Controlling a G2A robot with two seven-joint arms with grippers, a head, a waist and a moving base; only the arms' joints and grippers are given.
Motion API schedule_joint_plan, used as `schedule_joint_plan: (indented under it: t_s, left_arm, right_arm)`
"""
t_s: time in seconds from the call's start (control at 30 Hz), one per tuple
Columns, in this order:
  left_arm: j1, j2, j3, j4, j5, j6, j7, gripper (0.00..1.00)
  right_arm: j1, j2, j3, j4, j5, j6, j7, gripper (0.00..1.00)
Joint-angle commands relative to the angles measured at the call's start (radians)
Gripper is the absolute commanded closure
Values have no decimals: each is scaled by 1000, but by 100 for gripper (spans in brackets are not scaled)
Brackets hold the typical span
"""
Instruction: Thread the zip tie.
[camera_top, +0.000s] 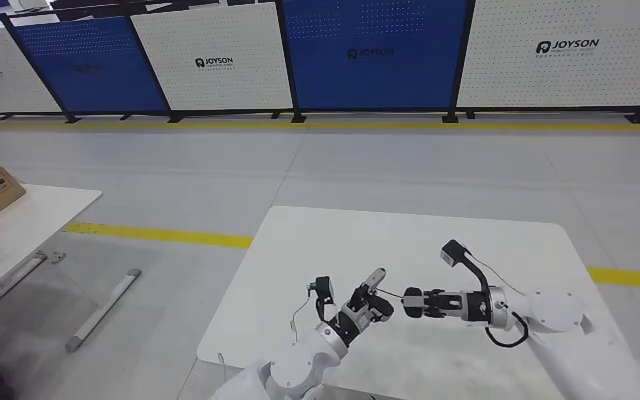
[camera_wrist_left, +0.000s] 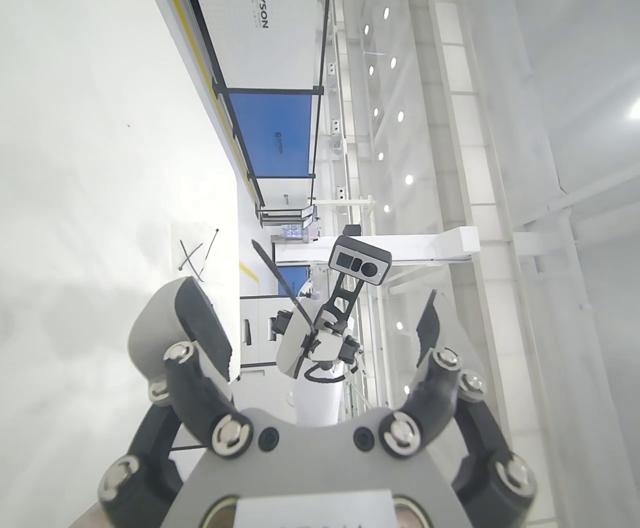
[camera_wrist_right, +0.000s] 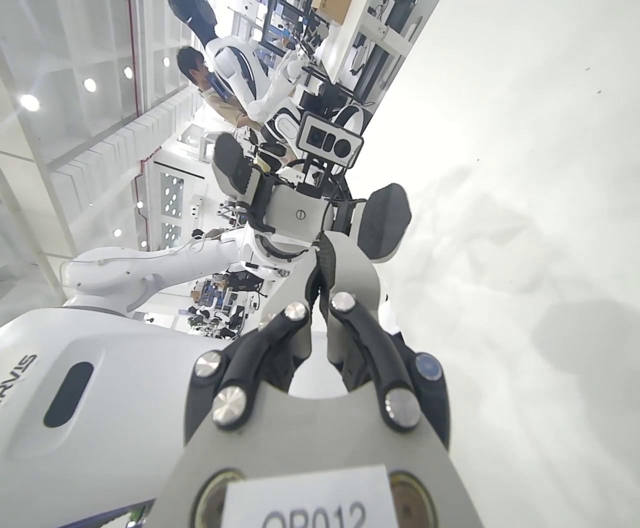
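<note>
The left arm enters the top view from 7 o'clock and points toward 2 o'clock, which places the left gripper (camera_top: 377, 292) over the 6 o'clock part of the white table (camera_top: 400, 240). Its jaws are spread wide and grasp nothing. In the left wrist view the two black pads (camera_wrist_left: 200, 320) stand well apart. The right arm enters from 4 o'clock with its forearm level and pointing toward 9 o'clock. The right gripper (camera_top: 410, 301) sits just beside the left gripper, at its 3 o'clock. In the right wrist view the right gripper's fingers (camera_wrist_right: 327, 265) are pressed together. The left wrist view shows them clamped on one end of the zip tie (camera_wrist_left: 280, 282). The zip tie is a thin, black, straight strap with a tapered free end. In the top view it runs from the right fingertips toward 9 o'clock into the gap of the left gripper, held above the table. In the left wrist view it touches neither pad. Loose black zip ties (camera_wrist_left: 192, 260), two of them crossed, lie flat on the table farther off.
</note>
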Motion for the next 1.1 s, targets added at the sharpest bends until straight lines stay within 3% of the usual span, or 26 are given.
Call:
schedule_joint_plan:
  t_s: [0.0, 0.07, 0.23, 0.3, 0.6, 0.7, 0.8, 0.83, 0.87, 0.9, 1.07]
  left_arm:
    - [-2, -3, -1, 4, 2, 13, 5, 57]
    - [-3, -5, -1, 6, 12, 15, 5, 68]
    - [9, -8, 0, 2, 50, -5, -17, 69]
    - [15, -8, -5, -1, 57, -23, -34, 74]
    - [32, -12, -19, -2, 83, -47, -56, 76]
    - [35, -14, -22, -3, 91, -43, -60, 68]
    - [38, -16, -25, -1, 99, -44, -67, 78]
    - [39, -16, -27, -1, 101, -45, -68, 84]
    - [39, -17, -28, 0, 103, -46, -70, 96]
    - [41, -17, -30, 0, 106, -47, -72, 100]
    - [45, -20, -35, 0, 112, -46, -76, 100]
  right_arm:
    - [-5, 1, 8, -6, -1, 1, 0, 100]
    - [-10, 3, 14, -10, -3, 4, -2, 100]
    - [-20, 4, 26, -16, -3, 14, -1, 100]
    - [-21, 3, 26, -18, -5, 18, 2, 100]
    - [-20, 0, 29, -11, 1, 37, 14, 100]
    - [-18, -1, 30, -7, -4, 51, 11, 100]
    - [-20, -3, 32, -3, 4, 56, 12, 100]
    - [-20, -4, 32, -1, 5, 58, 13, 100]
    - [-19, -4, 32, -1, 4, 60, 14, 100]
    - [-18, -5, 32, 0, 4, 61, 15, 100]
    - [-16, -7, 32, 1, 0, 64, 19, 100]
